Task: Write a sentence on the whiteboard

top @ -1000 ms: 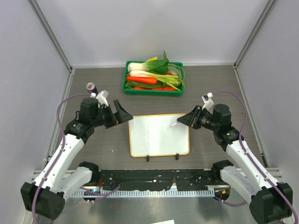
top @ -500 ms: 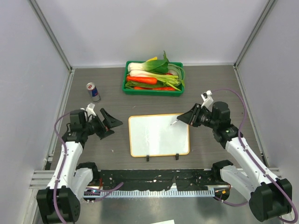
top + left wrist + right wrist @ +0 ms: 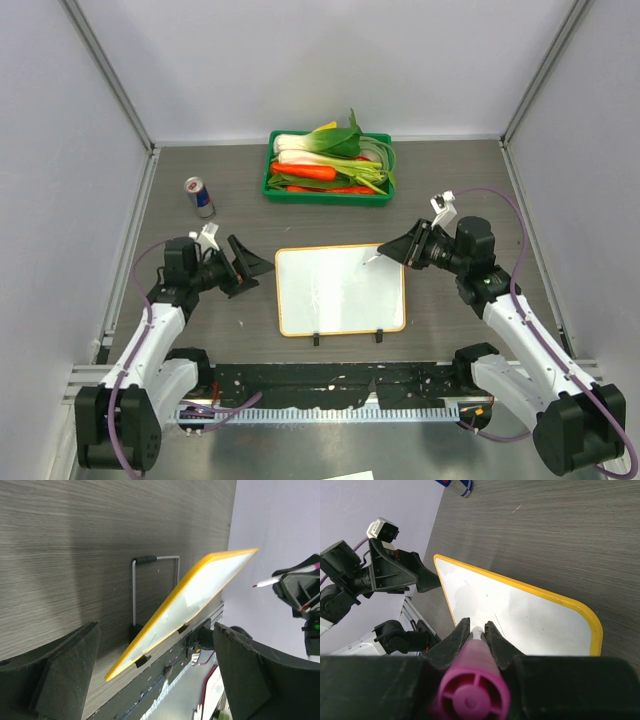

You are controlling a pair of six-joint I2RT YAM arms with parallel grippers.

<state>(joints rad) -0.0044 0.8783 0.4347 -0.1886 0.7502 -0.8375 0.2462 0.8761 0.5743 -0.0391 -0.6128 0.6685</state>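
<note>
You've got the whiteboard (image 3: 340,290) propped at a tilt on a wire stand, centre of the top view, orange rim, two black clips on its lower edge, face plain white. Your right gripper (image 3: 392,250) is clamped tight on a purple marker (image 3: 470,687); the tip sits over the board's upper right corner, can't tell if it touches. Your left gripper (image 3: 250,272) is left of the board, apart from it, jaws spread wide, nothing in them. Blue-silver can (image 3: 200,196) at upper left, label too small to read. Green tray (image 3: 325,198) of vegetables at top centre, no readable text
</note>
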